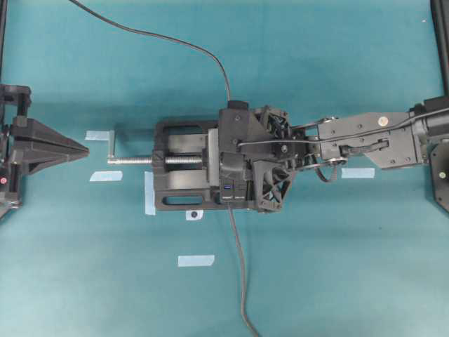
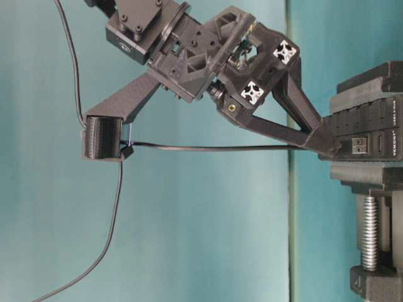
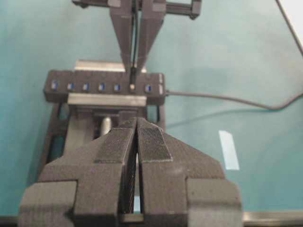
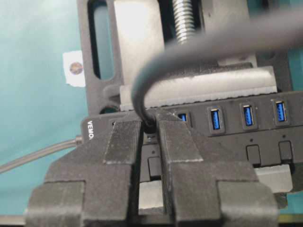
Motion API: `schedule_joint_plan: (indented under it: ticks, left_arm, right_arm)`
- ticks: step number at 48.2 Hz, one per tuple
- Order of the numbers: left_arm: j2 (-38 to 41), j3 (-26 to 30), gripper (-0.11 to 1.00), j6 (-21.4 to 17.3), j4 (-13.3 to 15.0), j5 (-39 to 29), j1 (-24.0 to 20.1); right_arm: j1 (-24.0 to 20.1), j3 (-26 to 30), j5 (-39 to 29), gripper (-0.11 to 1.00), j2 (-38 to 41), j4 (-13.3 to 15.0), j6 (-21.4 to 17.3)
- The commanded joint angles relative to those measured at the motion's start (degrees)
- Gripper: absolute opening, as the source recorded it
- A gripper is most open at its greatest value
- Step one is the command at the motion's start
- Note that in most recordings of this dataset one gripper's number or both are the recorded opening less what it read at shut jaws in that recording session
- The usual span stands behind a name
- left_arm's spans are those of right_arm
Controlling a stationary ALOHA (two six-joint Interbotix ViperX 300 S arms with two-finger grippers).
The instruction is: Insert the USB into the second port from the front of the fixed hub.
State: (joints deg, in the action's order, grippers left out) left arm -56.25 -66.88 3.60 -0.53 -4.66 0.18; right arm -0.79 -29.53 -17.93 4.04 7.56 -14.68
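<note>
The fixed hub (image 4: 246, 124), a long black bar with blue ports, is clamped in a black vise (image 1: 179, 168). My right gripper (image 4: 149, 127) is shut on the USB (image 4: 150, 122), whose thin cable (image 2: 208, 148) arcs up and away. The plug (image 3: 133, 75) stands at the hub (image 3: 104, 86), on the second port from the end where the hub's own cable leaves. How deep it sits I cannot tell. My left gripper (image 3: 137, 124) is shut and holds nothing. It rests at the left edge (image 1: 83, 149), well apart from the vise.
The vise's silver screw and handle (image 1: 130, 159) stick out towards the left gripper. The hub's own cable (image 1: 242, 281) runs to the near edge. The USB cable (image 1: 161, 35) trails to the far left. Several bits of pale tape (image 1: 196, 260) lie on the teal table.
</note>
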Motion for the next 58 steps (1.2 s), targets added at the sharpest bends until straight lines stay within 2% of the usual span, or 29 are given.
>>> schedule_joint_plan:
  ticks: [1, 58]
  left_arm:
    - [0.3, 1.0, 0.0, 0.2, -0.1, 0.3, 0.1]
    - [0.3, 0.4, 0.0, 0.3, -0.1, 0.3, 0.1]
  right_arm:
    - [-0.3, 0.4, 0.3, 0.06, -0.4, -0.1, -0.6]
    - [-0.6, -0.6, -2.3, 0.06, 1.7, -0.1, -0.4]
